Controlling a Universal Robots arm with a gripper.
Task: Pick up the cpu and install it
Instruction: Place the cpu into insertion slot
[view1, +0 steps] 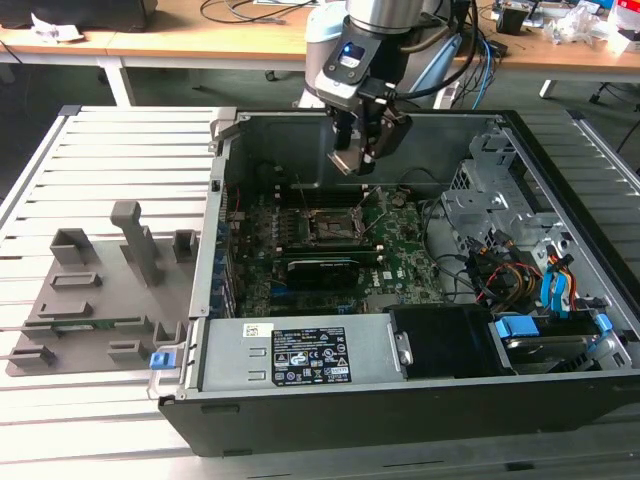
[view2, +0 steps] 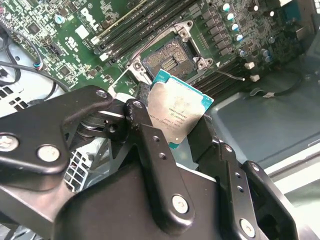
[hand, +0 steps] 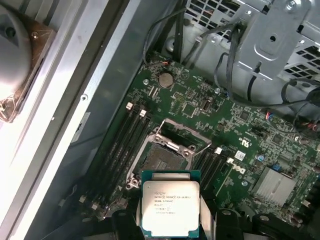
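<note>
At the exterior view's upper centre, our gripper (view1: 358, 160) clamps the cpu (hand: 170, 207) above the socket (hand: 167, 156); seating needs square alignment.

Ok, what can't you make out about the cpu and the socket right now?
- Silver-grey square cpu: two opposite edges partly covered by the black gripper shut on it, in the second wrist view.
- Its underside: faces away in both wrist views.
- Dark rectangular socket frame: contacts too small in the exterior view.
</note>
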